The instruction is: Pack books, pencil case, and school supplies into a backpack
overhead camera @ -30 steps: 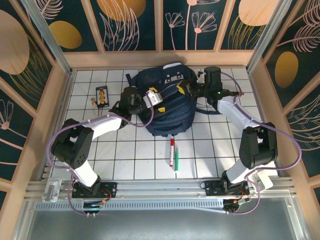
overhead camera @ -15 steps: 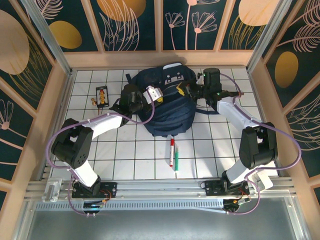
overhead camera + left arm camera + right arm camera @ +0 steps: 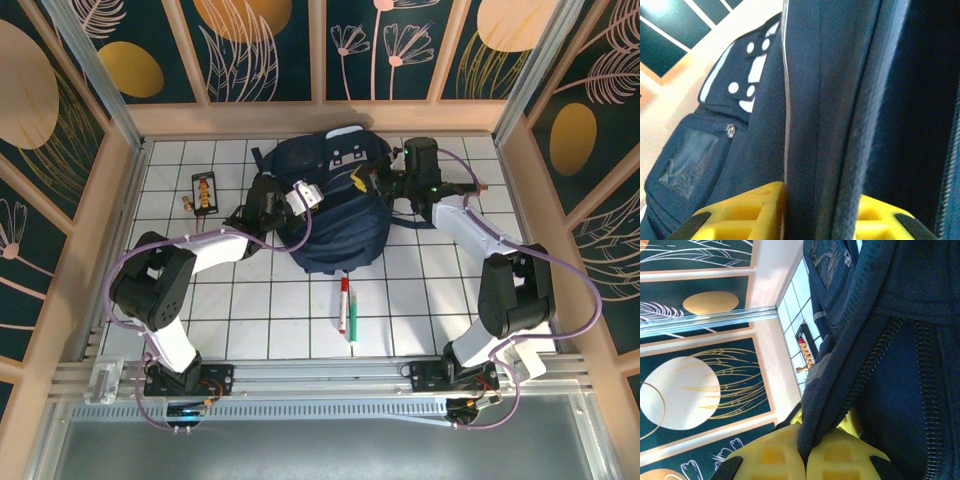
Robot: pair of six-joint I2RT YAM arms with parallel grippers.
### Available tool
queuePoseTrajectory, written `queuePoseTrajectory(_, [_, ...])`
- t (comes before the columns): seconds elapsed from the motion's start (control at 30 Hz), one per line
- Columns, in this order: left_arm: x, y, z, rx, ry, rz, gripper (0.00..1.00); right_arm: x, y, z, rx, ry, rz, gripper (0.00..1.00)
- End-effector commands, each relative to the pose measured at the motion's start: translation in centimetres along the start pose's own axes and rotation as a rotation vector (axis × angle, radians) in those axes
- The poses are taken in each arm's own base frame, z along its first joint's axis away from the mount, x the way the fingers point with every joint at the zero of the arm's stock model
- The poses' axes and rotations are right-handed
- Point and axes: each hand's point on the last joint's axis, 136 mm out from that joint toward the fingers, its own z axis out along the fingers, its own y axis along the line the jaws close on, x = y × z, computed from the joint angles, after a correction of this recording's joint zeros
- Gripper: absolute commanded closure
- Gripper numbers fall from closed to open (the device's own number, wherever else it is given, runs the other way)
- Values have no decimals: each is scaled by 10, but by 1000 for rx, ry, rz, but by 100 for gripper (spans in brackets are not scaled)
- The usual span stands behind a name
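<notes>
**Backpack [image 3: 338, 225] gripped at both sides, marker pen yet to go in**

The backpack lies at the far middle of the desk [image 3: 260, 300], between the two arms. The left end effector [image 3: 300, 193] is clenched on a thick fold of its rim, with the yellow pads [image 3: 747, 212] pressing either side of the fabric. The right end effector [image 3: 376, 181] pinches the opposite rim beside the zip, its pads [image 3: 770, 457] nearly meeting. The marker pen [image 3: 344, 305] lies on the desk just in front of the bag.

Soft fabric held by a thin pinch may slip out if the arms pull apart too hard, and the mouth would then sag shut. An uneven pull could drag the whole bag across the tiles. With both end effectors occupied, fetching the pen likely means releasing one side.

The interior is dark in both wrist views, so its contents cannot be made out. From above, the arms cover the opening, and how wide it gapes is unclear.
</notes>
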Motion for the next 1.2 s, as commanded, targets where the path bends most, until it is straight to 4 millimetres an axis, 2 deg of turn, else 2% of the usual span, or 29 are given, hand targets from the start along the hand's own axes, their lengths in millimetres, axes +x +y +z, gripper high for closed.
queuePoseTrajectory(0.0, [5,13,-3,-68,-2,-21,88,11,39,-2,-119,33,-69,100])
queuePoseTrajectory(0.03, [4,14,-4,-72,-3,-21,97,10,39,-2,-119,28,-69,100])
queuePoseTrajectory(0.07, [2,14,-6,-73,-4,-21,100,8,39,-3,-117,20,-74,100])
queuePoseTrajectory(0.13, [-2,15,-9,-65,-6,-24,100,3,35,-3,-103,9,-81,100])
queuePoseTrajectory(0.33, [-36,23,-22,-28,-23,-67,100,-22,11,-5,-18,-69,-179,100])
queuePoseTrajectory(0.43, [-42,24,-22,-22,-39,-73,100,-28,1,-4,-7,-90,-241,91])
queuePoseTrajectory(0.53, [-48,23,-10,21,-35,-89,100,-29,-3,-9,-1,-107,-275,81])
queuePoseTrajectory(0.57, [-55,26,-9,26,-45,-95,100,-28,-3,-14,6,-121,-291,77])
queuePoseTrajectory(0.6, [-50,22,0,51,-30,-109,100,-28,-5,-20,30,-139,-308,72])
queuePoseTrajectory(0.63, [-54,23,2,62,-40,-114,100,-27,-6,-26,56,-153,-322,68])
queuePoseTrajectory(0.73, [-63,23,8,96,-53,-147,100,-21,-16,-55,170,-210,-382,55])
queuePoseTrajectory(0.83, [-67,24,16,132,-18,-195,100,-4,-28,-79,278,-237,-444,48])
queuePoseTrajectory(0.93, [-67,27,23,135,8,-245,100,27,-59,-95,440,-213,-457,43])
queuePoseTrajectory(1.0, [-71,30,24,131,9,-270,100,63,-80,-94,511,-138,-478,39])
queuePoseTrajectory(1.03, [-72,32,25,125,9,-285,100,77,-91,-93,548,-106,-476,32])
queuePoseTrajectory(1.07, [-75,32,25,129,7,-298,100,101,-103,-89,588,-47,-478,27])
queuePoseTrajectory(1.17, [-82,31,23,150,-8,-318,100,147,-129,-82,670,52,-512,25])
